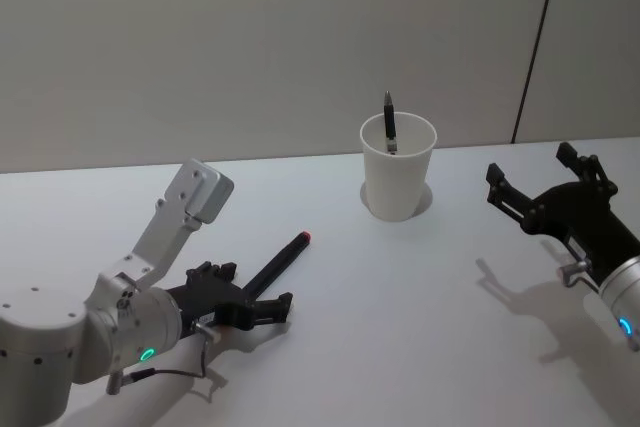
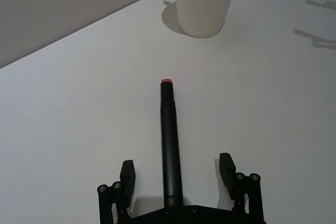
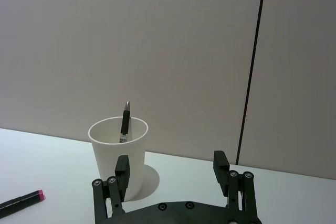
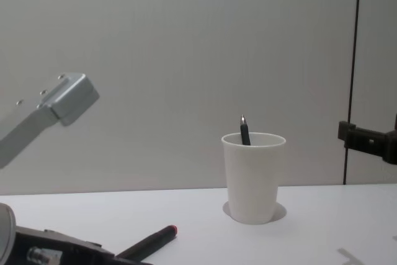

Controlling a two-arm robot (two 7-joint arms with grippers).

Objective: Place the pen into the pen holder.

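The black, red-tipped pen [image 1: 284, 258] lies flat left of the table's [image 1: 400, 337] middle, its rear end inside the spread-open left hand [image 2: 176, 161]. It is likely light, stiff, smooth and prone to rolling, so pinch across the barrel. The tippable white paper cup [image 1: 398, 182] stands near the far edge. The right hand [image 1: 535, 175] idles toward the right edge, spread.

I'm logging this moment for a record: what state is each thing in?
Pen on the table: lying flat, ungripped.
Pen in the cup: standing, tip up.
Cup: upright, holding one pen.
Left gripper: open, straddling the pen on the table.
Right gripper: open, empty, right of the cup.
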